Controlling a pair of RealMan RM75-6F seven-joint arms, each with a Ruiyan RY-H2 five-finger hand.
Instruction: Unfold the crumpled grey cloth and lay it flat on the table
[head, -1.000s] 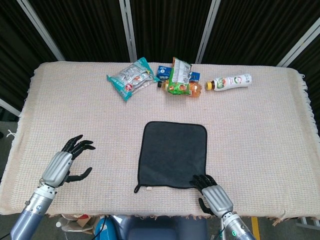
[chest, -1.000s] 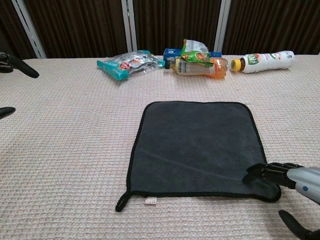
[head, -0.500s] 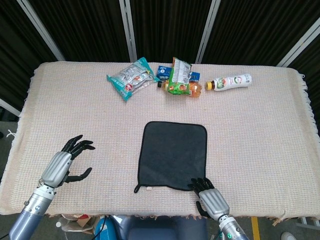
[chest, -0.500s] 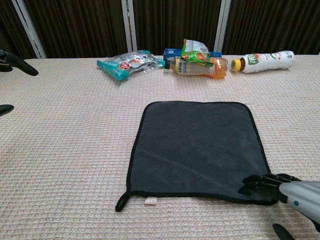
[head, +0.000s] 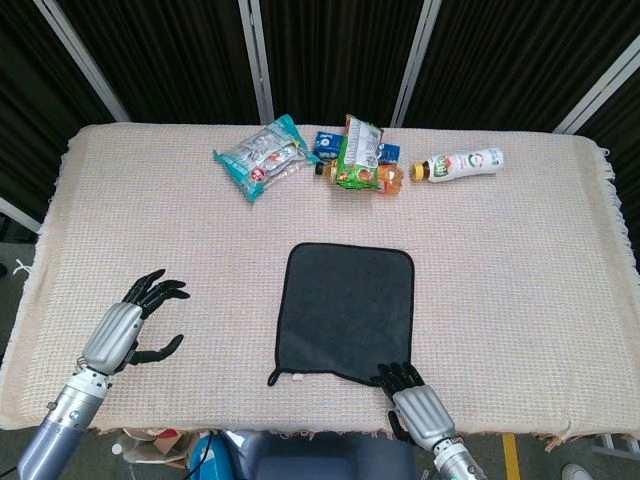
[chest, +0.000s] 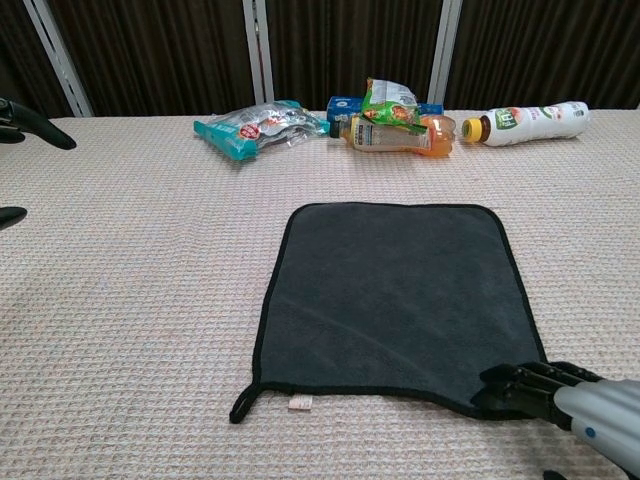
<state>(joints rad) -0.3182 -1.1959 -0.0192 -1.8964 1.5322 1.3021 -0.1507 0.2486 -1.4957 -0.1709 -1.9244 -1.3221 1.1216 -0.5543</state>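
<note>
The grey cloth (head: 345, 310) (chest: 395, 295) lies spread flat in the middle of the table, with a black hem and a small loop at its near left corner. My right hand (head: 418, 400) (chest: 570, 400) sits at the table's near edge, its fingertips (chest: 510, 382) resting on the cloth's near right corner. Whether the thumb is under the cloth cannot be seen. Well clear of the cloth at the near left, my left hand (head: 130, 325) hovers with its fingers spread and nothing in it. Only its fingertips (chest: 30, 125) show in the chest view.
Along the far edge lie a teal snack bag (head: 262, 157), a green packet (head: 358, 152) on an orange bottle (head: 385, 178), a small blue box (head: 326, 141) and a white bottle (head: 460, 162). A woven beige cover (head: 520, 270) drapes the table.
My right hand has slid back toward the near edge, fingertips staying on the cloth's near right corner, which now reaches slightly nearer. The left hand has not moved.
</note>
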